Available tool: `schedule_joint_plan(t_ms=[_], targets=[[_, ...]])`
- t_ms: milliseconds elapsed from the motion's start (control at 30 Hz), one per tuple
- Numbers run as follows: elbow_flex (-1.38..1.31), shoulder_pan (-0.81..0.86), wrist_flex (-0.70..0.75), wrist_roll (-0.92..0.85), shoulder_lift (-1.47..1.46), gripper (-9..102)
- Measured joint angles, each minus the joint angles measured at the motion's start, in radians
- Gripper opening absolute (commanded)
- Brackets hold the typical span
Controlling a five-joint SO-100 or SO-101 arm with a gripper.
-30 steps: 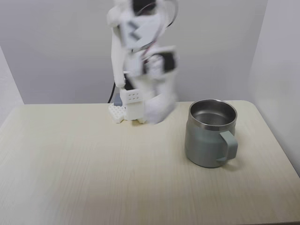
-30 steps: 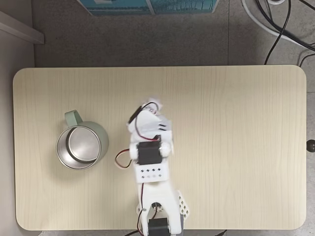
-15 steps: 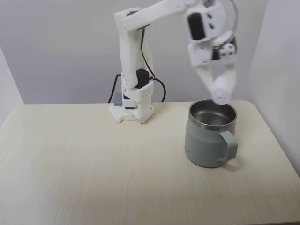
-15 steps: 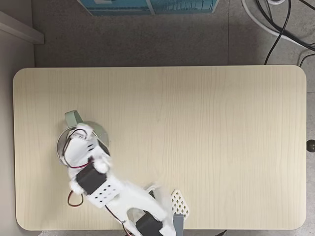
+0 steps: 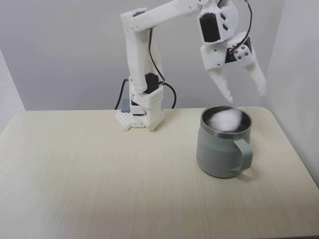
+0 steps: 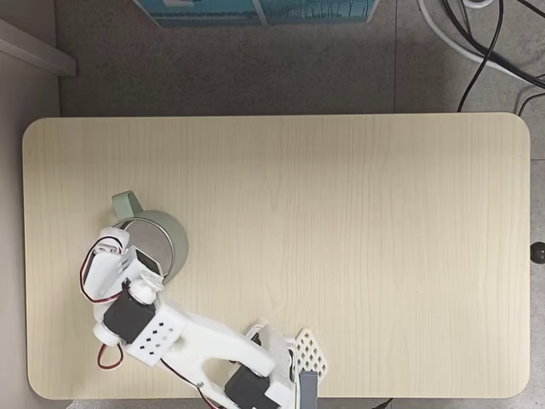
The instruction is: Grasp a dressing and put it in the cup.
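Steel rim and steel inside on the cup (image 5: 222, 142), pale grey-green outside, chunky handle toward the camera in the side fixed view. It stands on the light wood desk (image 5: 99, 174) toward the right edge in that view; from the top-down fixed view the cup (image 6: 167, 241) sits near the left edge, handle toward the far edge.

White blur inside the mouth of the cup: the dressing (image 5: 223, 119), soft-edged, below rim level or just at it. Blur suggests it is dropping or settling; cannot tell whether it rests on the bottom.

The gripper (image 5: 245, 93) hangs above the cup, tips pointing down, fingers spread wide with nothing between them. One tip is over the rim, the other out past the cup's right side. My reading: the fingers are apart because the release is the whole point here, and the height above the rim keeps them clear of the steel edge.

In the top-down view the arm reaches from its base at the near edge of the desk out over the cup, covering its near-left part; the gripper (image 6: 115, 256) sits over the rim there.

Judgement: placement looks essentially done. Remaining risk is small, since a light roll could bounce, but the cup is deep and wide against it.
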Motion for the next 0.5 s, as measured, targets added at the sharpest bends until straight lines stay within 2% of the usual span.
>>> schedule_joint_plan(t_ms=[500], targets=[[-0.123,0.031,-0.107,0.049,-0.078,25]])
